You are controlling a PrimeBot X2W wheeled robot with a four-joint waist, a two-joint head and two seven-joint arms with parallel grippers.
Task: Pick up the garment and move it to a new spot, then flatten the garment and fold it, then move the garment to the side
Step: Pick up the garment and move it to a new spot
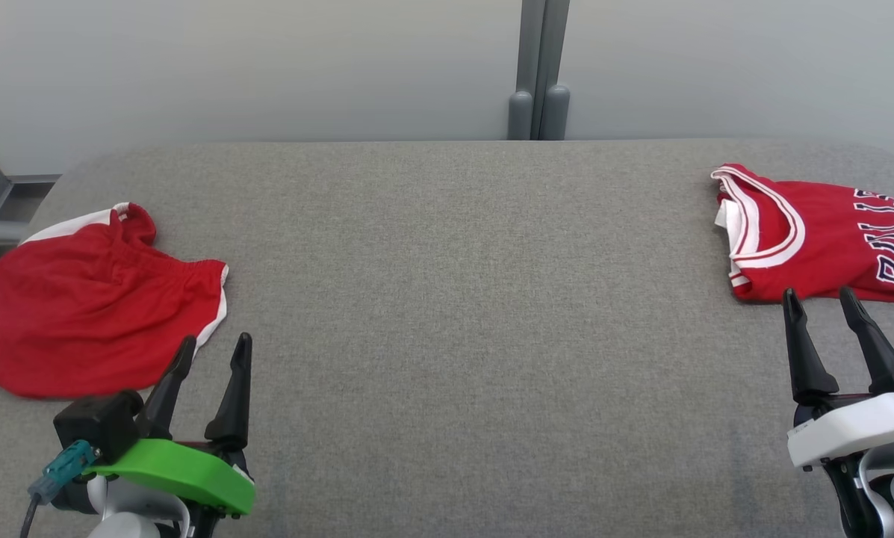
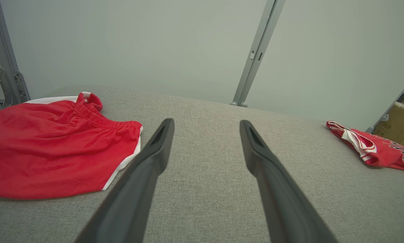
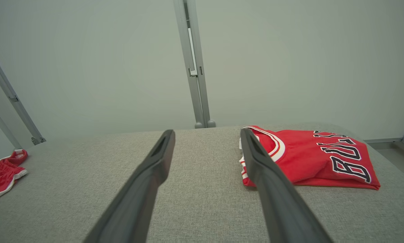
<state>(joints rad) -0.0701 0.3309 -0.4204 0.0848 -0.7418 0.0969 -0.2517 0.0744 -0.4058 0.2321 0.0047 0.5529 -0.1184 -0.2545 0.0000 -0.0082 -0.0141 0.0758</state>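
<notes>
- 2 red garments lie on the grey table (image 1: 454, 299), well apart: loose shorts (image 1: 88, 314) at the robot's far left and a jersey (image 1: 827, 232) at its far right.
- The jersey looks folded already and sits at the table's side, so I judge the rumpled shorts to be the garment to pick up. That is a guess from how the 2 lie.
- The left gripper (image 1: 216, 340) has its jaws wide apart with nothing between them. It is the nearer arm by far.
- The shorts lie to the left of those jaws and slightly ahead. In the head view the left finger crosses their near right corner by the white trim; I cannot tell if it touches.
- The shorts' long axis runs left to right across the table, with the waistband on the far right edge, slanting away from the robot.
- The right gripper (image 1: 818, 293) also has its jaws apart and empty, tips just beside the jersey's near edge.
- A grasp likely calls for the left arm to swing left, toward the waistband or trimmed edge.
</notes>
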